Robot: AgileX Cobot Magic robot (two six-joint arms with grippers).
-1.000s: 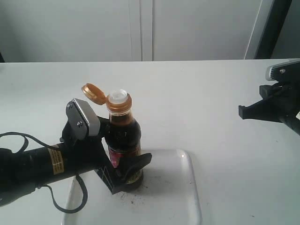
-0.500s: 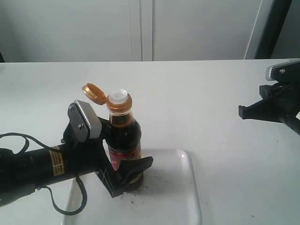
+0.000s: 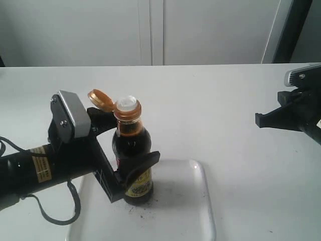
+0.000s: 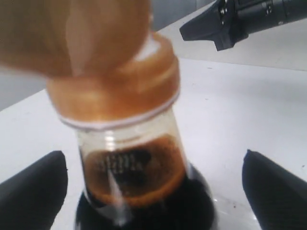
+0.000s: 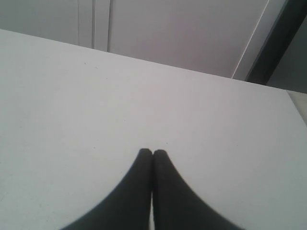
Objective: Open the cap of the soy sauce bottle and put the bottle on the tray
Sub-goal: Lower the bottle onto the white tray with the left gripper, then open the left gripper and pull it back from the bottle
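The soy sauce bottle (image 3: pixel 131 150) stands upright on the tray (image 3: pixel 190 211), near the middle of its back part. Its orange-gold cap (image 3: pixel 100 99) is flipped open to the left, baring the white spout (image 3: pixel 127 103). My left gripper (image 3: pixel 125 138) is open, one finger on each side of the bottle's body with a gap to it. In the left wrist view the bottle (image 4: pixel 144 191) fills the middle, and the black fingers (image 4: pixel 33 191) stand wide apart at the frame's sides. My right gripper (image 3: pixel 258 119) hangs shut over the table at the far right, and the right wrist view shows its tips (image 5: pixel 153 153) pressed together.
The white table (image 3: pixel 225 100) runs back to a pale wall. Dark specks lie on the tray by the bottle's base. My left arm and its cable cross the lower left of the exterior view.
My left gripper rose a little, still open around the bottle. The bottle stays upright on the tray. The right arm has not moved.
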